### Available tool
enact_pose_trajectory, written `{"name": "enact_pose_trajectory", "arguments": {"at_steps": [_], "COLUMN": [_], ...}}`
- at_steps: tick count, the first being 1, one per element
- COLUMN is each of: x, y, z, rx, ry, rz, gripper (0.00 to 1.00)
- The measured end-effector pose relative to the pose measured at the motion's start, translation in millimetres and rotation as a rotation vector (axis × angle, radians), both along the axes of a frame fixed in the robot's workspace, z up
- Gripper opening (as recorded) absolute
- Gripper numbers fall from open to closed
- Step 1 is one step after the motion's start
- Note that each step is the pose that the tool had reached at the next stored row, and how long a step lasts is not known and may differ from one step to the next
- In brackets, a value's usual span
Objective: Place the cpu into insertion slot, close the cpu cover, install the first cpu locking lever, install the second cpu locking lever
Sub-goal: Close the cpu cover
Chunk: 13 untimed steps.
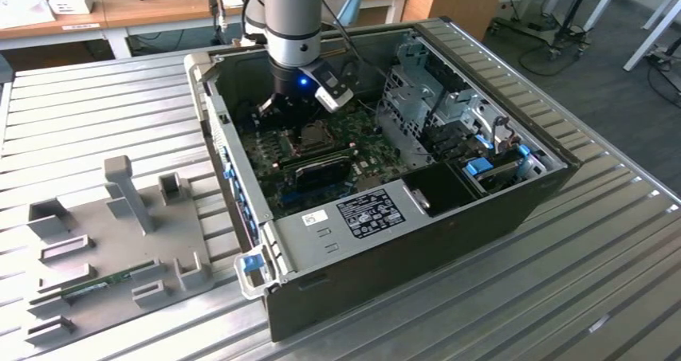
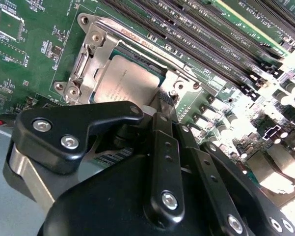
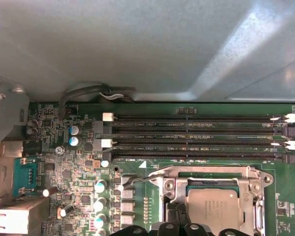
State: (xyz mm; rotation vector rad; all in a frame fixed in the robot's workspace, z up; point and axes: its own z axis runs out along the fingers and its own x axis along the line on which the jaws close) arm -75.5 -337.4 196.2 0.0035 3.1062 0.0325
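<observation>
The cpu (image 3: 213,209) lies flat in the insertion slot (image 1: 311,138) on the green board inside the open computer case; its dull metal top (image 2: 130,81) faces up. The silvery cpu cover (image 3: 169,186) lies down around it, framing the chip (image 2: 95,59). A thin wire locking lever (image 3: 137,180) runs along the socket's edge beside the memory slots. My gripper (image 3: 176,216) is shut, its tips down at the socket's edge right next to the cpu (image 2: 163,114). Nothing sits between them. In the exterior view the gripper (image 1: 285,106) hangs just behind the socket.
Long black memory slots (image 3: 196,135) run beside the socket. The case walls (image 1: 213,130) and metal drive bays (image 1: 436,106) close in around the arm. A grey fixture tray (image 1: 107,241) holding a memory stick (image 1: 96,285) lies on the ribbed metal table at the exterior view's left.
</observation>
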Motion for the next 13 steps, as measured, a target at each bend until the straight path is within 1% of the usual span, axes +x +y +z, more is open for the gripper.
{"name": "enact_pose_trajectory", "arguments": {"at_steps": [4, 7, 9, 11, 13], "x": [0.0, 0.5, 0.7, 0.5, 0.5], "y": [-0.1, 0.7, 1.0, 0.6, 0.7], "z": [0.2, 1.5, 3.9, 7.5, 10.4], "rx": [-0.0002, 0.0023, 0.0036, 0.0018, 0.0019], "ry": [0.0001, -0.0018, -0.0026, -0.0013, -0.0013], "rz": [0.000, 0.000, 0.000, 0.000, 0.000], "gripper": [0.11, 0.11, 0.11, 0.11, 0.11]}}
